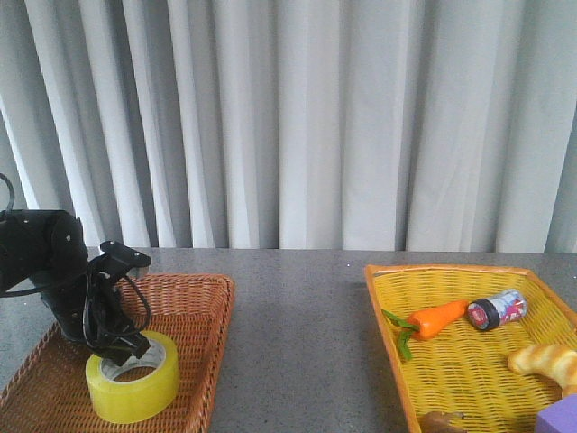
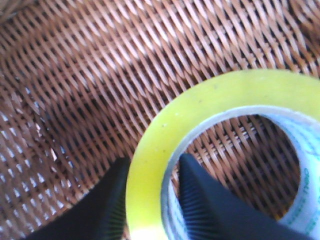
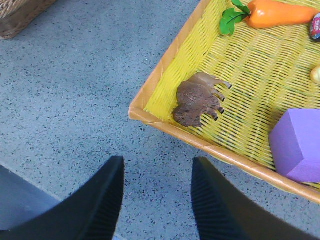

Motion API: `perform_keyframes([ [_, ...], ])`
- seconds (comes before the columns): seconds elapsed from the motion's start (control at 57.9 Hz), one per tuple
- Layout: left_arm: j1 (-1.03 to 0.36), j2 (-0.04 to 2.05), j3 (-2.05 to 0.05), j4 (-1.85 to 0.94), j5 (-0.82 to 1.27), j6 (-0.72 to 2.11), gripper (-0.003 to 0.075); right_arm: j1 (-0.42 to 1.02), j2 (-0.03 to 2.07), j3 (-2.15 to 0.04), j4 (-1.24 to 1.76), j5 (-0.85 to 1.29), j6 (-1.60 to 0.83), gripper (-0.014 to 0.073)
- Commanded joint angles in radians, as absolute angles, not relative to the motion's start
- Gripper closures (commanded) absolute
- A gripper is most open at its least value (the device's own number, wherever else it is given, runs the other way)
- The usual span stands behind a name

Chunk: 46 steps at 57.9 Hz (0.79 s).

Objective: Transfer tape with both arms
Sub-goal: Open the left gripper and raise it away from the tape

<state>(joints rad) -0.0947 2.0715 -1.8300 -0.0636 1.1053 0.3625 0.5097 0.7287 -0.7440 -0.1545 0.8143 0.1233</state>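
Tape lies flat in brown basket; left gripper spread astride its wall, one finger inside core; should let go fully before lifting away; right gripper spread, empty, over bench.

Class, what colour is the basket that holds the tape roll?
Reddish-brown woven wicker basket; the weave shows best in the left wrist view, beneath the yellow tape.

My front camera looks forward over the speckled grey table toward the curtain, while my left wrist camera sits very close over the brown woven wicker basket and my right wrist camera looks down from higher on the yellow woven tray, both also in the front view.
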Motion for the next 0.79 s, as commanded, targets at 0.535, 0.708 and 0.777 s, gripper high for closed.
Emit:
perform_keyframes([
  [0.535,-0.093,1.718,-1.854,-0.088,1.159,0.198,0.0197,0.505,0.725,-0.771,-0.169,0.757,0.121,0.0267],
  [0.708,-0.093,1.596,-1.795,-0.089,1.179,0.175,0.0197,0.505,0.725,-0.771,-0.169,0.757,0.121,0.0267],
  [0.777,-0.093,1.528,-1.724,-0.089,1.152,0.174,0.0197,0.505,0.725,-0.771,-0.169,0.754,0.121,0.0267],
])
